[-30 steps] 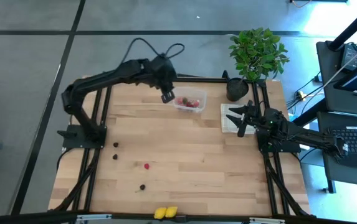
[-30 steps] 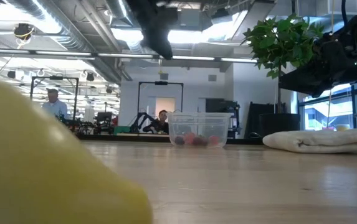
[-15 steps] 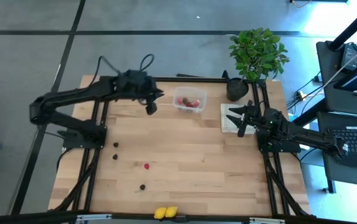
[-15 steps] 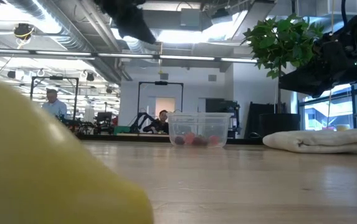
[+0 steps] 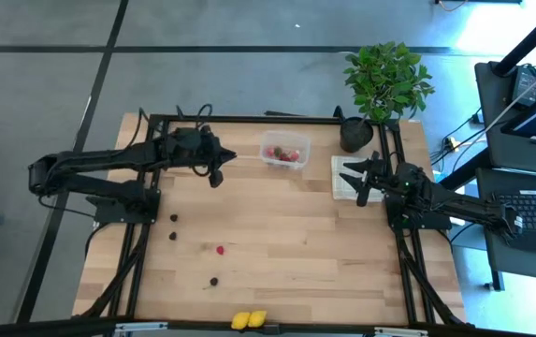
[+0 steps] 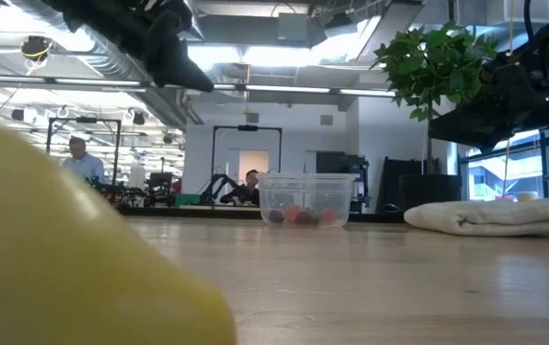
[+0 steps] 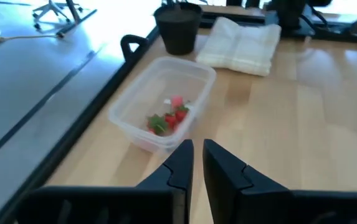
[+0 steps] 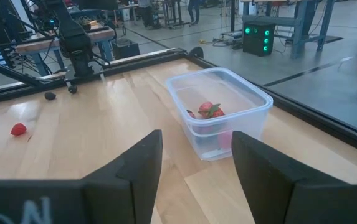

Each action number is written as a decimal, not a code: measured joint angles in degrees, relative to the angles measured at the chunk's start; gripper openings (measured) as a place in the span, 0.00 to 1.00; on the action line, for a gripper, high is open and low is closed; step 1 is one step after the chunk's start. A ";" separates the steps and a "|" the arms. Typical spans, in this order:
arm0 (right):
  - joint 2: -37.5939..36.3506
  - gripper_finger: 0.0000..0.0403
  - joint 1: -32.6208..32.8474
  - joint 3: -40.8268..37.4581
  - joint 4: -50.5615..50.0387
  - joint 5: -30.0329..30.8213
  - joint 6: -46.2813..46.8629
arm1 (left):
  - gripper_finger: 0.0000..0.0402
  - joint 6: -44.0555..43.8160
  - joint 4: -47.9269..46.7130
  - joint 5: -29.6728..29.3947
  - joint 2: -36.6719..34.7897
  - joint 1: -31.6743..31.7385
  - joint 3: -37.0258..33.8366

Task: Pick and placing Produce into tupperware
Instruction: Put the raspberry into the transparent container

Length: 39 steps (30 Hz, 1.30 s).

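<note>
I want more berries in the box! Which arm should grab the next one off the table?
Probably the left gripper: it hangs nearer the loose red berry and dark ones, fingers nearly shut. The right gripper waits over the cloth.

Tupperware [image 5: 284, 152] top open — plant pot [image 5: 355, 134], cloth [image 5: 349, 178] crowd right side; left side bare.
</note>
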 joint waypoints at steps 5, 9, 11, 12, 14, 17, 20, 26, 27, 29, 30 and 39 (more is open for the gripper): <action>0.00 0.48 0.00 0.00 -0.02 0.00 -0.01 | 0.05 0.01 0.41 0.02 -0.01 -2.16 -0.86; 0.00 0.48 0.01 0.00 -0.01 0.00 -0.06 | 0.03 0.01 0.45 0.02 -0.01 -4.18 -0.84; 0.00 0.48 0.00 0.00 -0.01 0.00 -0.01 | 0.02 -0.01 0.40 0.02 -0.01 -5.06 -0.84; 0.00 0.48 -0.01 0.00 -0.01 0.00 -0.03 | 0.02 -0.01 0.13 0.02 -0.01 -5.58 -0.84; 0.00 0.48 0.01 0.00 -0.01 -0.01 -0.08 | 0.01 -0.02 -1.30 0.00 0.01 -6.72 -0.84; 0.00 0.48 -0.01 0.00 -0.01 -0.01 0.00 | 0.01 -0.03 -2.99 0.04 0.01 -8.25 -0.84; 0.00 0.48 0.01 0.00 -0.01 -0.02 -0.06 | 0.03 -0.31 -4.35 0.00 0.01 -9.11 -0.84; 0.00 0.48 0.01 0.00 -0.01 -0.01 -0.03 | 0.12 -0.45 -4.86 0.00 0.01 -9.98 -0.84; 0.00 0.48 0.00 0.00 -0.01 -0.02 0.01 | 0.14 -0.45 -4.90 0.00 0.01 -10.08 -0.84; 0.00 0.48 0.01 0.00 -0.01 -0.02 -0.06 | 0.19 -0.45 -5.01 0.01 0.01 -10.40 -0.84; 0.00 0.48 0.00 0.00 -0.01 -0.02 -0.08 | 0.21 -0.45 -5.34 0.02 0.01 -10.58 -0.84; 0.00 0.48 0.01 0.00 -0.01 -0.02 -0.01 | 0.45 -0.44 -11.92 0.02 0.67 -13.54 -0.84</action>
